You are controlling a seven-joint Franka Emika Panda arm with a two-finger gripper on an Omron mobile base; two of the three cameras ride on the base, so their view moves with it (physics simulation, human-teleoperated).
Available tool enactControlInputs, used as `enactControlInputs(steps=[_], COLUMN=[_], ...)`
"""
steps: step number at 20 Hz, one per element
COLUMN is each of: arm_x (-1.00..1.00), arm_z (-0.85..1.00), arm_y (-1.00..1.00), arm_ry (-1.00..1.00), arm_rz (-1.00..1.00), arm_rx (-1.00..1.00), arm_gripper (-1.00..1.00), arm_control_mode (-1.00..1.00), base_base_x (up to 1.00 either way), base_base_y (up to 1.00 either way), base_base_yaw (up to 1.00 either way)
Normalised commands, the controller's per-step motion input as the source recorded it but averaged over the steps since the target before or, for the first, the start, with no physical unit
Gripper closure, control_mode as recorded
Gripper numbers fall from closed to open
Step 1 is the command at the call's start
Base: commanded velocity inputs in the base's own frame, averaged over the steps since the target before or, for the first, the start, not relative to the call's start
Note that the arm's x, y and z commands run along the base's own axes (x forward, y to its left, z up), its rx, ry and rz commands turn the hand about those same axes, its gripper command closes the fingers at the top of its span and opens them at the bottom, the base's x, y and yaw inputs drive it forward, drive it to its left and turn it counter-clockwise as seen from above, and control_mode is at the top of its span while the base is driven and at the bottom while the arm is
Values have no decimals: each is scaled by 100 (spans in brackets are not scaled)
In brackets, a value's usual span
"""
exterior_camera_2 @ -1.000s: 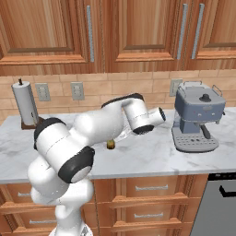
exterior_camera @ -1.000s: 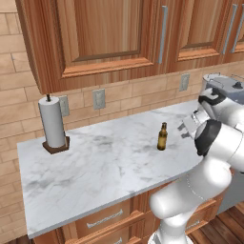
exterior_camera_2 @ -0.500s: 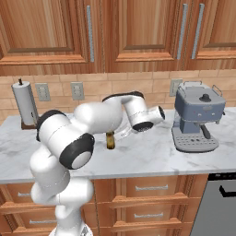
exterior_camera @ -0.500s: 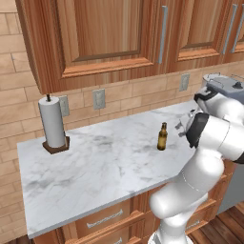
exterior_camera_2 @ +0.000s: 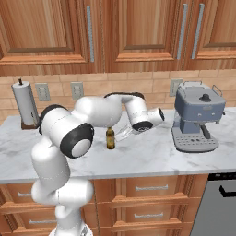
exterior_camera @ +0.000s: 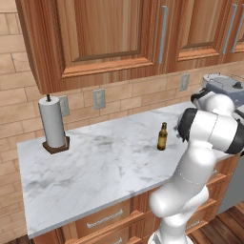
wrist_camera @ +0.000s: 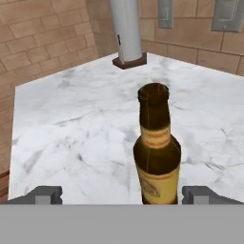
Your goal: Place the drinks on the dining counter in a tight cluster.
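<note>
- On the wall counter (exterior_camera: 95, 167), under the wooden cabinets (exterior_camera_2: 138, 27), the brown bottle (exterior_camera: 162, 137) stands upright and alone, well apart from the towel roll (exterior_camera: 52, 125) at one end and the coffee machine (exterior_camera_2: 197, 115) at the other.
- Gripper (wrist_camera: 121, 193): released, fingertips (wrist_camera: 45, 194) spread wide, none touching the glass; the bottle is still ahead of them, slightly off-centre toward one tip.
- Step in hand, by judgement: the approach to grasp this drink before carrying it to the dining counter.
- To do it well: centre the bottle between the tips, advance until they flank the labelled body rather than the narrow neck, then close squarely.
- Risk: a tall, slim bottle tips readily if one tip meets it first, so contact should be even and slow.
</note>
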Motion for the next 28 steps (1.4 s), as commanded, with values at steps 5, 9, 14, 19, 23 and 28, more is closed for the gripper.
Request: enactControlInputs(steps=[5,9,14,19,23,28], arm_x=[16,17,35,20,1,-11], arm_z=[-32,-27,-5,0,-1,-16], arm_y=[8,11,1,0,0,0], arm_ry=[0,0,0,0,0,2], arm_rz=[0,0,0,0,0,0], arm_rx=[0,0,0,0,0,0], arm_gripper=[-100,-100,-100,-100,-100,-100], arm_control_mode=[-100,-100,-100,-100,-100,-100], base_base_x=[0,0,0,0,0,0], base_base_y=[0,0,0,0,0,0], base_base_yaw=[0,0,0,0,0,0])
